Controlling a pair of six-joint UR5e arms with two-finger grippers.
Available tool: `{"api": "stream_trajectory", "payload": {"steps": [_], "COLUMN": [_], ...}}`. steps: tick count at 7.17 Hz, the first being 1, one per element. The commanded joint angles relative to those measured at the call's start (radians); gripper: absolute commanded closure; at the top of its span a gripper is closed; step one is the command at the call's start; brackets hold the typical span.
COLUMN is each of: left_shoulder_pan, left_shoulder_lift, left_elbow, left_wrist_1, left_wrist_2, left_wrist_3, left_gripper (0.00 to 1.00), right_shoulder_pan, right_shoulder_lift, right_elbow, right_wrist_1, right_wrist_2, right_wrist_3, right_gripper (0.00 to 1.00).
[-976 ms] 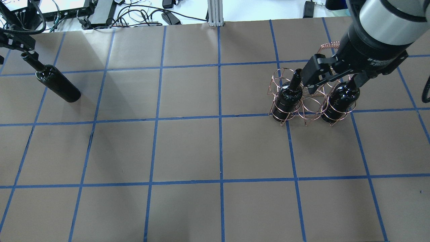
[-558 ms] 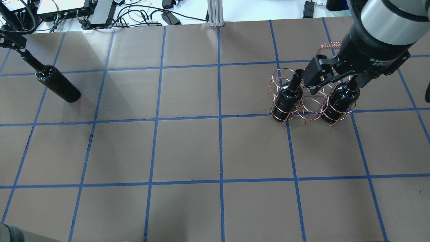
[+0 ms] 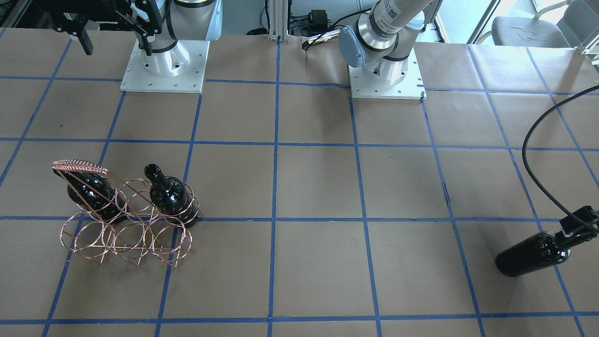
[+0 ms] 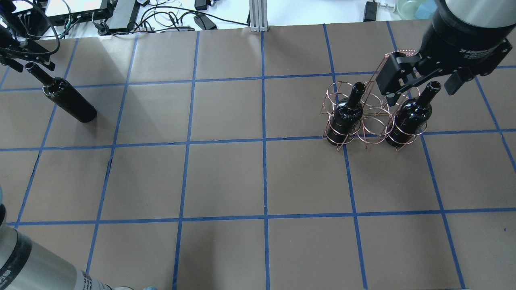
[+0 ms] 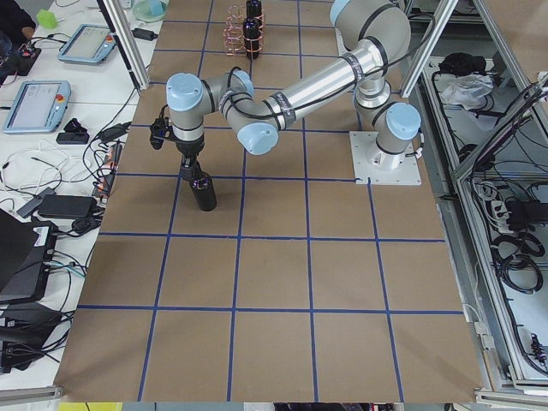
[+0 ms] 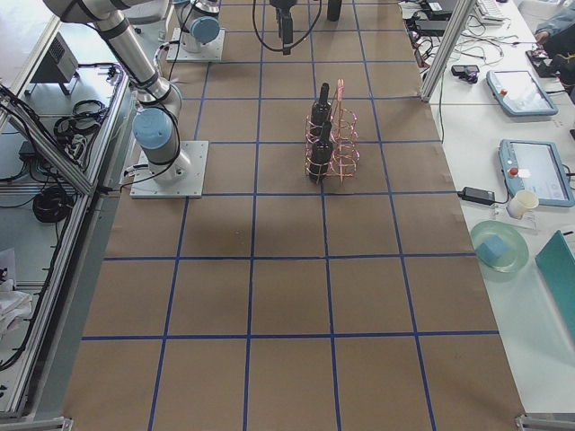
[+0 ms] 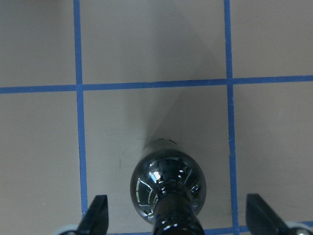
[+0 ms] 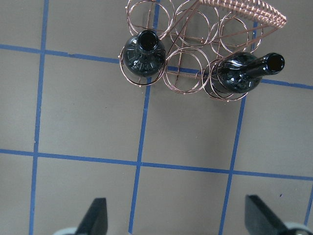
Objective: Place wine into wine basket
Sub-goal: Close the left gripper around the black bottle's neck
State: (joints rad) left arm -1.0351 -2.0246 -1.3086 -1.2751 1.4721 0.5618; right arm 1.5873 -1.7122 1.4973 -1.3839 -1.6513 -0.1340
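Note:
The copper wire wine basket (image 4: 373, 121) stands at the table's right and holds two black wine bottles, one at each end of its near row (image 4: 346, 114) (image 4: 409, 117). My right gripper (image 4: 421, 82) is open and empty, raised above the right-hand bottle; its wrist view looks down on the basket (image 8: 195, 29) from well above. A third wine bottle (image 4: 70, 100) stands upright on the far left of the table. My left gripper (image 7: 178, 213) is open with its fingers wide on either side of that bottle's neck (image 7: 171, 215).
The table (image 4: 262, 181) is brown paper with a blue tape grid. Cables, a tablet and boxes lie beyond its far edge (image 4: 121, 12). My left arm's elbow (image 4: 24, 266) shows at the overhead view's lower left. The arm bases (image 3: 164, 65) stand at the robot's side.
My right gripper has shifted slightly above the right-hand bottle in the basket, whose neck now shows free. My left gripper has come down to the third bottle's neck.

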Motion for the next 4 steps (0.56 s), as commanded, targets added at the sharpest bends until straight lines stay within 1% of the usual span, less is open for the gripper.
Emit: {"api": "stream_trajectory", "payload": {"steps": [1,2,3,4], "left_shoulder_pan": [0.0,0.0,0.0,0.0], "left_shoulder_lift": [-0.002,-0.002,-0.002,-0.002], "left_elbow": [-0.008,-0.008,-0.008,-0.008], "left_wrist_1": [-0.009,-0.01,-0.007,0.002], "left_wrist_2": [0.023,0.062,0.082,0.083], "left_wrist_3": [0.026,0.03,0.062,0.091], "left_gripper": [0.19,0.37,0.5,0.54], "right_shoulder_pan": [-0.001,-0.003,-0.003,-0.003], "right_shoulder_lift": [0.074,0.107,0.162,0.171], "right_elbow": [-0.038,-0.051,-0.069,-0.072], "right_wrist_1": [-0.02,-0.021,-0.079,-0.086], "right_wrist_2": [0.03,0.037,0.036,0.036], "right_wrist_3": [-0.029,-0.029,-0.024,-0.018], "right_gripper": [0.0,0.0,0.0,0.0]}}
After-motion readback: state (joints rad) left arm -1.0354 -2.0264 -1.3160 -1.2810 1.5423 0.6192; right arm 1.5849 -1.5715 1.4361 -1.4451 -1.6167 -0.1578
